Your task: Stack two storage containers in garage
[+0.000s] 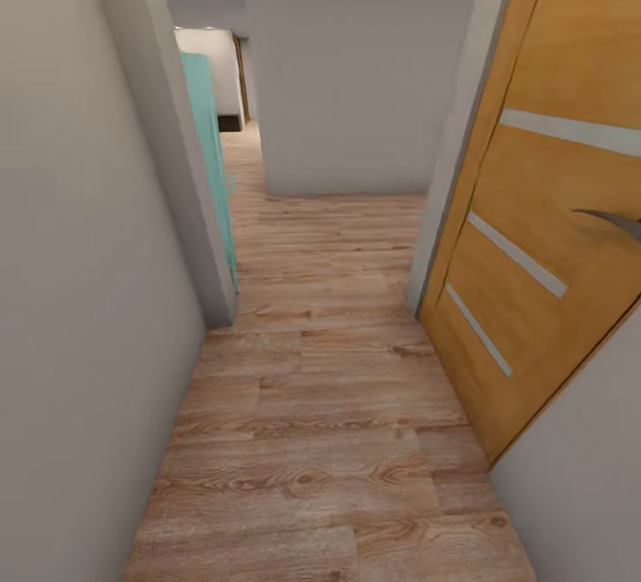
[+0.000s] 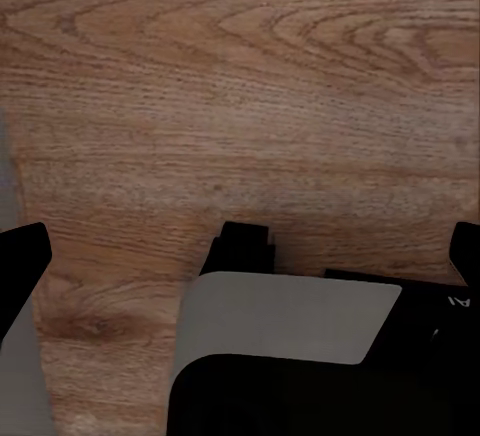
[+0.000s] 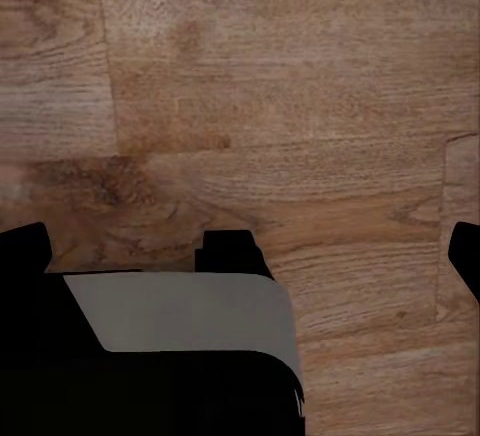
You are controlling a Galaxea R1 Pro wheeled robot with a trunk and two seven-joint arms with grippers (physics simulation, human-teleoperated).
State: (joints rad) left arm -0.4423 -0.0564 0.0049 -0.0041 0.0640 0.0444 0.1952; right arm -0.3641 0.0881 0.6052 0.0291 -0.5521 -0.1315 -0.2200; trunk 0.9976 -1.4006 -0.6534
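The two storage containers are out of view. I am in a narrow corridor with light wood planks point(image 1: 329, 404) underfoot. In the left wrist view my left gripper point(image 2: 240, 266) hangs over the planks, its dark fingertips point(image 2: 22, 256) wide apart at the frame's edges, open with nothing between them. In the right wrist view my right gripper point(image 3: 240, 251) is the same, with its fingertips point(image 3: 22, 248) spread, open and holding nothing. Part of each gripper's own grey and black body point(image 2: 290, 326) shows at the bottom of its view.
A pale grey wall point(image 1: 80, 297) runs close on the left, ending at a corner point(image 1: 191, 208). An orange wooden door point(image 1: 543, 235) with a handle point(image 1: 614, 222) stands open close on the right. A grey wall point(image 1: 356, 75) closes the corridor ahead; a passage continues left past a teal panel point(image 1: 209, 155).
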